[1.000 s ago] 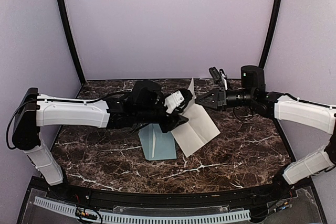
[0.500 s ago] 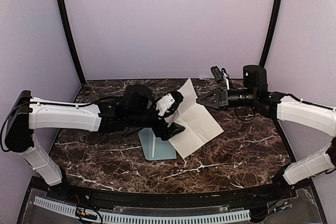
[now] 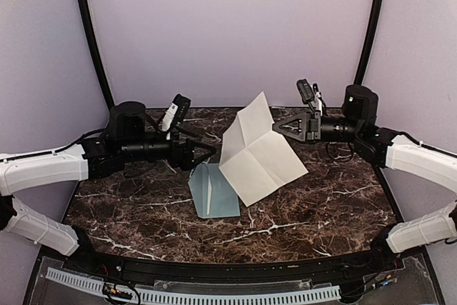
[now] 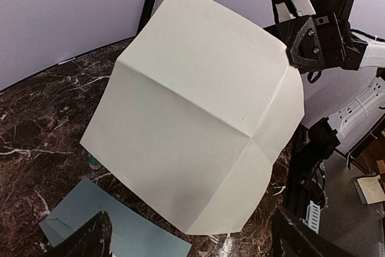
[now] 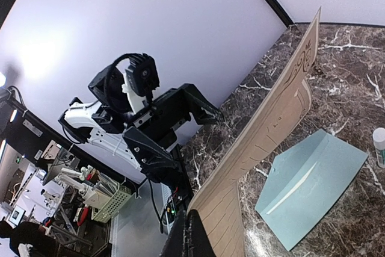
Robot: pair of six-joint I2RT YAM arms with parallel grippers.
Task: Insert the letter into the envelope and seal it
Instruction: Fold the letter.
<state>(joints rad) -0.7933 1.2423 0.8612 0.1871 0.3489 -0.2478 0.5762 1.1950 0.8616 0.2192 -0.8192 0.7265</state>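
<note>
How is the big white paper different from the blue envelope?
The white paper is bigger than the blue envelope. The white paper has crossed fold lines; the blue envelope looks smooth and pale blue. The white paper is held up, tilted, by the right pincer, while the blue envelope lies flat on the table. Both are thin, flat paper things.

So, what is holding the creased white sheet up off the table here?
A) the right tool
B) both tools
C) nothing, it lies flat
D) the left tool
A: the right tool is shut on the edge of the sheet, while the left tool stands open and apart from it.
</note>
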